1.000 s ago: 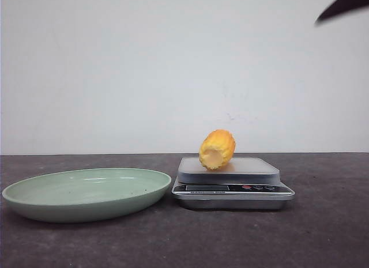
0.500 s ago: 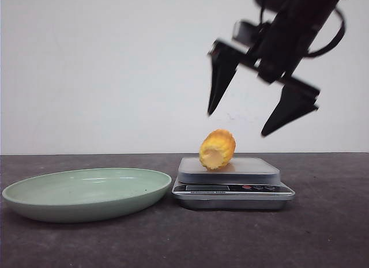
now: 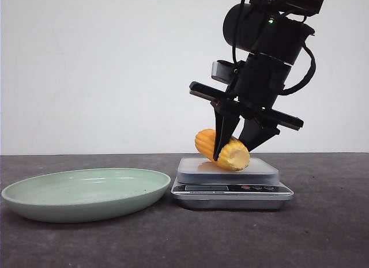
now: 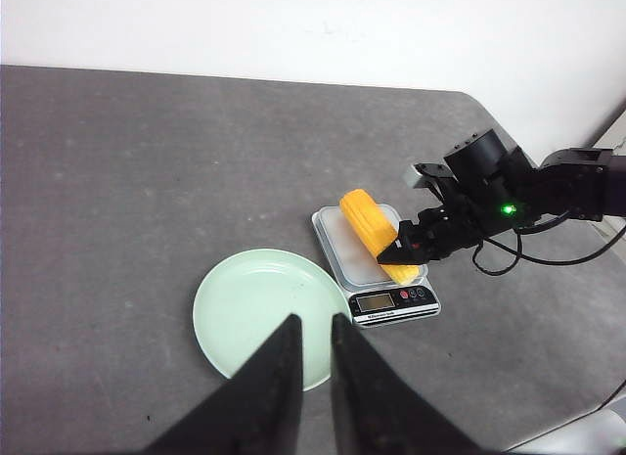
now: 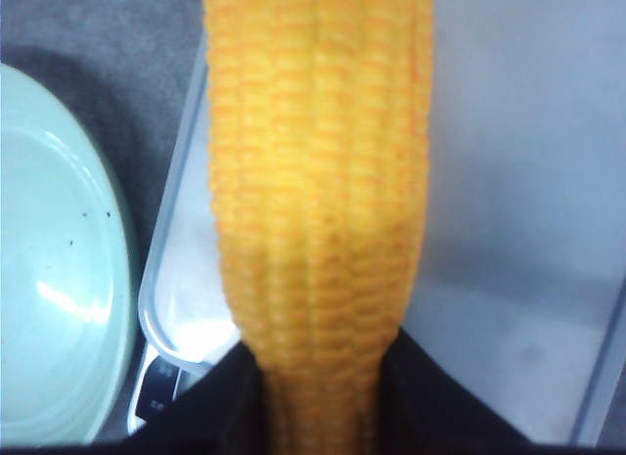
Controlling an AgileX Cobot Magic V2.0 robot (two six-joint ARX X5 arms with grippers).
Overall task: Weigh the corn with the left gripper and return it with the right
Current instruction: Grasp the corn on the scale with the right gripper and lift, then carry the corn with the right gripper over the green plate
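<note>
On the scale, the right gripper is clenching the corn; beside it, a green plate is sitting.

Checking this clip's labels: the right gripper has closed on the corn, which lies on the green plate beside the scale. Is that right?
Not quite. The right gripper has its fingers on either side of the corn, but the corn lies on the scale, not on the green plate, which sits empty beside it. The front view shows this, and the left wrist view agrees.
</note>
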